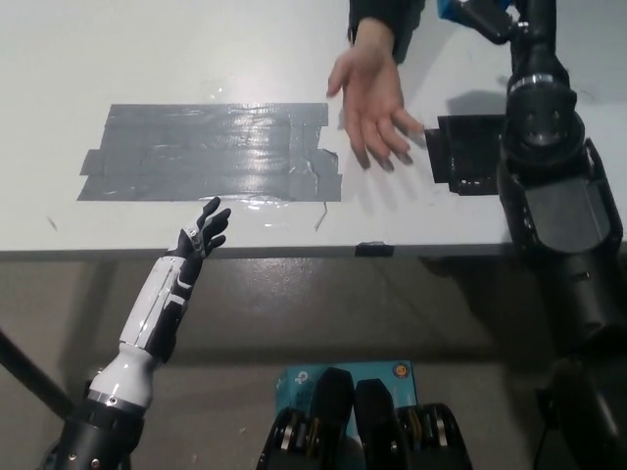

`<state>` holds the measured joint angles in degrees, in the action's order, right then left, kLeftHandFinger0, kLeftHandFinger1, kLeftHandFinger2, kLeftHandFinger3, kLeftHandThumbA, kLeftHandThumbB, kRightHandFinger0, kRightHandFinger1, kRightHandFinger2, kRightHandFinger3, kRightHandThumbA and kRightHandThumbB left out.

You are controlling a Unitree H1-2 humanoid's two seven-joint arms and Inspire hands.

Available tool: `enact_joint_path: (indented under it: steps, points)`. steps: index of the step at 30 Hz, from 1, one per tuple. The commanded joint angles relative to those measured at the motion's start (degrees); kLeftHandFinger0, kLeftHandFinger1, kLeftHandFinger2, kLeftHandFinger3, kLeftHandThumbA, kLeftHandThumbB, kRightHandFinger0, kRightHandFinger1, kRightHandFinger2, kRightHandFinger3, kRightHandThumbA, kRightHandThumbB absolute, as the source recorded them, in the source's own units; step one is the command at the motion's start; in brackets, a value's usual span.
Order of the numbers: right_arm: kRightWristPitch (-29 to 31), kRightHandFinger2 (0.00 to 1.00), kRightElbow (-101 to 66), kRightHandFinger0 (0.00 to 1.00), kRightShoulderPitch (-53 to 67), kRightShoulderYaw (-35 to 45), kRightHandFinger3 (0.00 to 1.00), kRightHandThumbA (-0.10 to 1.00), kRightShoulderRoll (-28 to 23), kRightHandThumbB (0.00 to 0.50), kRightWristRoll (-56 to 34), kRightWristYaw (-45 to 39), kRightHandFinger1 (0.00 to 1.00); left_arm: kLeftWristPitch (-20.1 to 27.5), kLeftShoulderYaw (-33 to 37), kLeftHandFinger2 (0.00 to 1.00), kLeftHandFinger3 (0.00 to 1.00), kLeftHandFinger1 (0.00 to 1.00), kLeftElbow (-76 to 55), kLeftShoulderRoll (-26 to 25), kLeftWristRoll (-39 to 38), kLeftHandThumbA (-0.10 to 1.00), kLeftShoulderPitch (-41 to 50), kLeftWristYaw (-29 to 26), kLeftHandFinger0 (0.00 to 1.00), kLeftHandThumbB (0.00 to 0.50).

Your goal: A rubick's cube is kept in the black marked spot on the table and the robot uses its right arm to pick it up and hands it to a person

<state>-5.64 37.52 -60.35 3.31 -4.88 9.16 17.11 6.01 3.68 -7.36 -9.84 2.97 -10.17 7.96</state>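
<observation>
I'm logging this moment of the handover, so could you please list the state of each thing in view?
Cube: lifted off the table, held at the top edge of the picture, partly cut off.
Right hand: raised, shut on the cube.
Left hand: open, resting at the table's near edge.
Black marked spot: bare.
Person's hand: open, palm up over the table.
Grey tape patch: stuck flat, wrinkled.

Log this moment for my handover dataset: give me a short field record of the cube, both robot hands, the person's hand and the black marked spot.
cube: blue face showing, raised at the picture's top edge, partly cut off
right hand: at the top edge with the cube, mostly out of view
left hand: open, resting near the table's front edge
person's hand: open, palm up over the table, left of the cube
black marked spot: bare
grey tape patch: on the table
</observation>
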Motion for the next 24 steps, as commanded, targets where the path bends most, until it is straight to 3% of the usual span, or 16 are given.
enact_joint_path:
  steps: [1,10,13,19,21,24]
  points:
    - [2.2,0.88,4.0,0.00,-7.6,-0.8,0.87,-0.10,-0.8,0.172,0.3,-0.1,0.50,0.0,-0.1,1.00,1.00,1.00,-1.3,0.4,-0.2,1.00,-0.8,-0.1,1.00,0.131]
    - [5.7,0.91,20.4,0.03,-14.2,-1.2,0.91,-0.10,0.7,0.183,-0.5,0.9,0.51,-0.4,0.3,1.00,1.00,1.00,-1.6,0.7,-0.2,1.00,-1.3,0.1,1.00,0.115]
    - [8.2,0.91,27.1,0.00,-16.8,-3.4,0.88,-0.10,1.1,0.197,1.4,2.0,0.46,-1.0,0.3,1.00,1.00,1.00,-1.8,0.6,-0.5,1.00,-1.5,0.4,1.00,0.119]
    - [10.5,0.98,36.9,0.05,-19.3,-6.9,0.85,-0.10,1.9,0.235,2.5,3.0,0.54,-0.2,0.2,1.00,1.00,1.00,-1.5,0.9,-0.2,1.00,-1.5,0.0,1.00,0.111]
    - [12.1,0.95,39.3,0.00,-18.9,-8.3,0.81,-0.10,2.3,0.218,2.9,3.1,0.50,0.1,0.1,1.00,1.00,1.00,-1.3,0.8,0.0,1.00,-1.6,0.0,1.00,0.103]
    - [12.3,0.95,41.0,0.02,-18.3,-9.7,0.84,-0.10,2.9,0.209,3.2,2.7,0.51,0.0,0.1,1.00,1.00,1.00,-1.3,0.8,0.0,1.00,-1.9,0.1,1.00,0.102]
